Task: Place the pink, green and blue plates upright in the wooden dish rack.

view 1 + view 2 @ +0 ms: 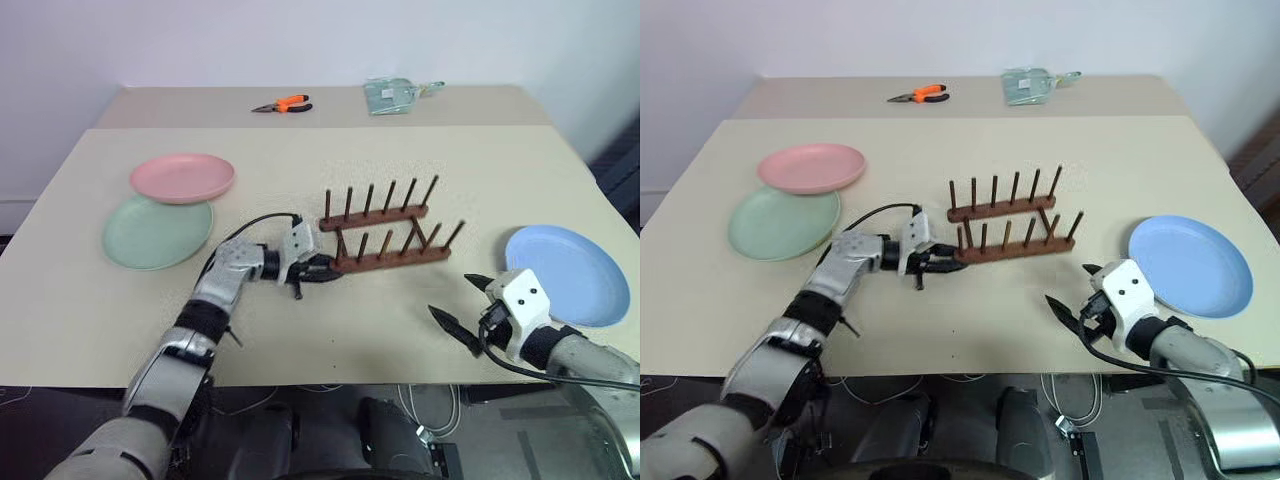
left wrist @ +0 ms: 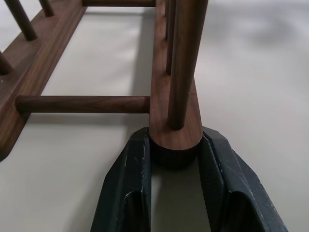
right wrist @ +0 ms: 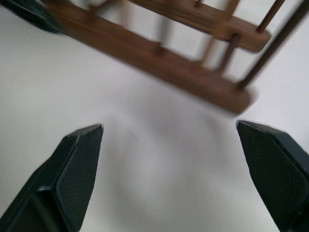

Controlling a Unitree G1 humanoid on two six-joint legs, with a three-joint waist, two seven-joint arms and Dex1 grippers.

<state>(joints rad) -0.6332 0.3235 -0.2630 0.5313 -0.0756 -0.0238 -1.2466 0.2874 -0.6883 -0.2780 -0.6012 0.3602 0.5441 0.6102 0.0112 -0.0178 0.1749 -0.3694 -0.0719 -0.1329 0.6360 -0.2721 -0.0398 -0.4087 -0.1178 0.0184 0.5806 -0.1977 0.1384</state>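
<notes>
The dark wooden dish rack (image 1: 385, 232) stands mid-table with no plate in it. My left gripper (image 1: 322, 270) is at its left end; in the left wrist view both fingers (image 2: 219, 159) press the rounded end of the near bar (image 2: 175, 130). The pink plate (image 1: 182, 177) lies at the far left, overlapping the green plate (image 1: 150, 238) beneath it. Flat on the right lies the blue plate (image 1: 570, 272). Just left of it, near the front edge, my right gripper (image 1: 452, 296) stands open and holds nothing, its tips pointing toward the rack (image 3: 159, 55).
Orange-handled pliers (image 1: 284, 104) and a translucent teal dustpan (image 1: 392, 95) lie on the far table section. The table's front edge (image 1: 330, 382) runs just below both arms. Bare tabletop lies in front of the rack.
</notes>
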